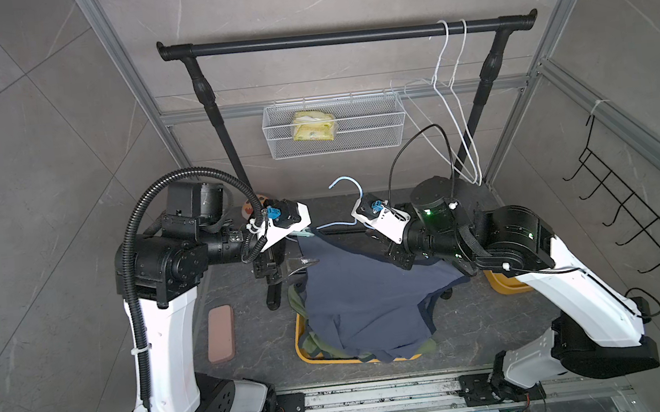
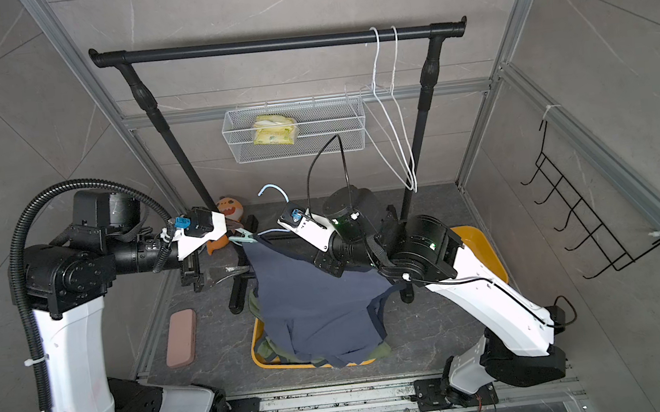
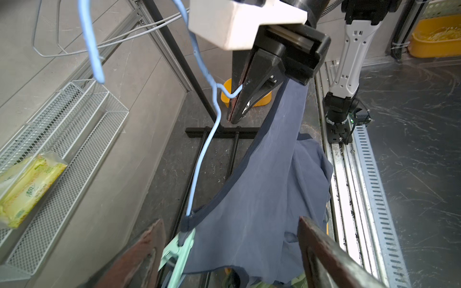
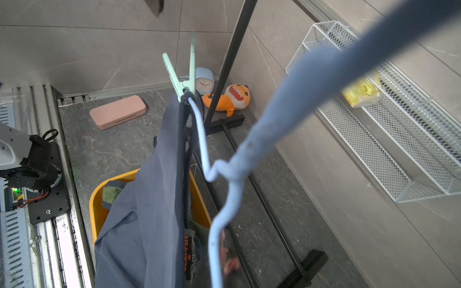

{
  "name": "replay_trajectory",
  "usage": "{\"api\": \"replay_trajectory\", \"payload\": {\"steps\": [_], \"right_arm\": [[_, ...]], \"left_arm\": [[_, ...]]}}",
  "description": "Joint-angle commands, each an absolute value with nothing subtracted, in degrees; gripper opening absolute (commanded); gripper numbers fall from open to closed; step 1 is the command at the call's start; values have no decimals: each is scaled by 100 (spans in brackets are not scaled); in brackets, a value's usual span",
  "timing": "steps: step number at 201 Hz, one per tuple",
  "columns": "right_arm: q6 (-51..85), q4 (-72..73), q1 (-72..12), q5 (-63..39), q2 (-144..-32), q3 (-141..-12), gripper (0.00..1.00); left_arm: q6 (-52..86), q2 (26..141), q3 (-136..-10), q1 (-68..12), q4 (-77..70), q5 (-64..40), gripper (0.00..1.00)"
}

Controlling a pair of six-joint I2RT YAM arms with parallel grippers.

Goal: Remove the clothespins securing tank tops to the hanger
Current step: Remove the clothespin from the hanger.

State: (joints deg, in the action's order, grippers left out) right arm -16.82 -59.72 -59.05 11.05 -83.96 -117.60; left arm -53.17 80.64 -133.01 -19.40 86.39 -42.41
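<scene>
We see dark marbled floor [image 1: 251, 349], flat pink oblong case [image 1: 221, 333], yellow plastic tub [image 1: 301, 350], orange plush shark [image 4: 228, 98], pale-blue clock [image 4: 204, 81].

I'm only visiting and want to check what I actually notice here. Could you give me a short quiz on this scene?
1. True or false: the right fingers are shut on the blue hanger.
2. What colour is the clothespin pinning the navy tank top? A white, B mint green, C yellow.
3. Fill in: the left fingers stand ____.
Key: 1 true; 2 B; 3 open.
</scene>
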Motion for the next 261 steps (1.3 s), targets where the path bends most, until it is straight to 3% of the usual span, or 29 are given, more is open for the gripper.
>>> {"api": "replay_trajectory", "payload": {"steps": [1,47,141,215,261], "right_arm": [[-1716,-5946,-5890,1294,-8048,-11623,0],[-1648,-6140,-5891,1238,-7806,-11538,0],[-1562,-6540,-5930,1077,-7787,-11721,0],[-1688,-6610,-5990,924,-8059,-12206,0],[-1673,-6662,-5998,933,-8064,-12252,0]], "left_arm": [[-5415,8222,-13509,-1960,9292,-4001,89],[-5569,8332,-13274,-1959,9184,-3364,93],[-5585,8567,-13465,-1956,9144,-3360,95],[-5752,8607,-13168,-1960,9378,-3789,86],[-5752,8486,-13092,-1961,9396,-3805,74]]}}
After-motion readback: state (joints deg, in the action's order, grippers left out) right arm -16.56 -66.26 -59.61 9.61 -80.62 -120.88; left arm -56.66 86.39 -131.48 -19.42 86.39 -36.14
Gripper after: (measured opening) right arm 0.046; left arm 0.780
